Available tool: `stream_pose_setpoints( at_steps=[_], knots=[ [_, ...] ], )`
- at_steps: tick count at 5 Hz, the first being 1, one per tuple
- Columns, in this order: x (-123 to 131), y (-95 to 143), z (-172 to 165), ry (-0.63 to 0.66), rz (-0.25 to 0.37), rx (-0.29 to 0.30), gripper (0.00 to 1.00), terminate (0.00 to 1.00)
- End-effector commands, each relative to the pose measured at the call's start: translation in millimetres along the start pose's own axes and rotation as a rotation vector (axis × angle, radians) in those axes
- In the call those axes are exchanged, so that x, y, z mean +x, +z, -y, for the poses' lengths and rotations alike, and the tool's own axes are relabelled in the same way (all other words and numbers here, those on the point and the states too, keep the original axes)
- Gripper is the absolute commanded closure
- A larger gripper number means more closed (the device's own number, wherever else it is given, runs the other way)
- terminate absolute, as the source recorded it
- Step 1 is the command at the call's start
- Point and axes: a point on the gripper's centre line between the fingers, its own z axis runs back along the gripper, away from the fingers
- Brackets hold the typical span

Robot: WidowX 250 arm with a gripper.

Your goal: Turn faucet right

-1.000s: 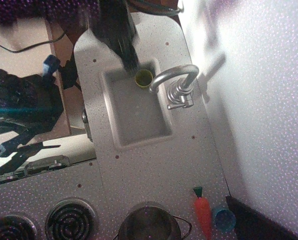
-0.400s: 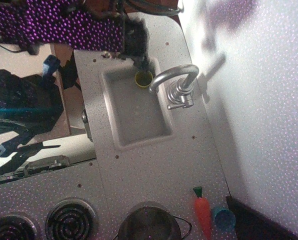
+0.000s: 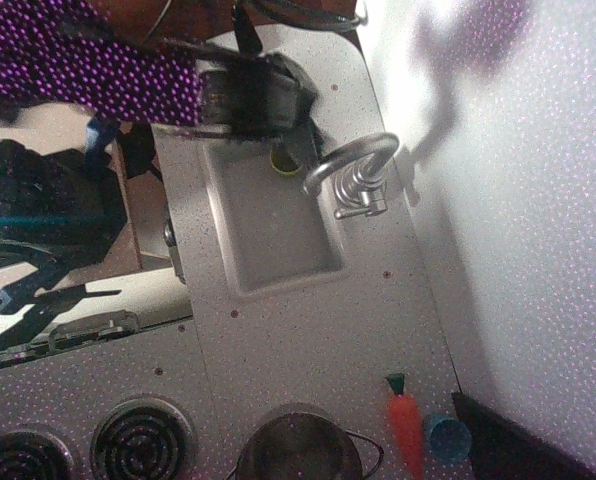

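The dark, blocky gripper (image 3: 296, 135) at the end of a robot arm (image 3: 88, 65) that shows purple-speckled in this view reaches in from the upper left and hangs over the top end of the shallow rectangular grey sink basin (image 3: 278, 235). Its fingers are a dark blur against the basin, so whether the jaws stand wide or narrow cannot be told. Just right of the jaws is the shiny silver metal faucet (image 3: 358, 170) with a curved gooseneck spout, a stubby cylindrical base and a small side lever; its spout arcs from the base towards the jaws and ends just beside them over the basin's upper right corner, though contact cannot be made out. Directly under the jaws a small yellow-green round cup (image 3: 284, 163) lies in the basin, partly hidden by the fingers. Well below the jaws, at the lower edge of the speckled grey countertop (image 3: 318, 330), are a round steel pot (image 3: 298, 445), an orange toy carrot with a green top (image 3: 406, 425) and, just beside the carrot, a small blue cup (image 3: 448, 437). Down to the left of them lie two black coiled stove burners (image 3: 138, 440).
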Motion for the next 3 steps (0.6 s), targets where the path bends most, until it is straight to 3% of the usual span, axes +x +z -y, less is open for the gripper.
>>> stream_pose_setpoints(
  at_steps=[1, 2, 3],
  knots=[
    [13.4, 6.5, 32.4, -0.072, 0.040, -0.164, 0.00, 0.00],
    [2.8, 5.1, 48.3, -0.105, -0.007, -0.173, 0.00, 0.00],
    [1.7, 8.5, 50.4, -0.102, -0.025, -0.114, 0.00, 0.00]
  ],
)
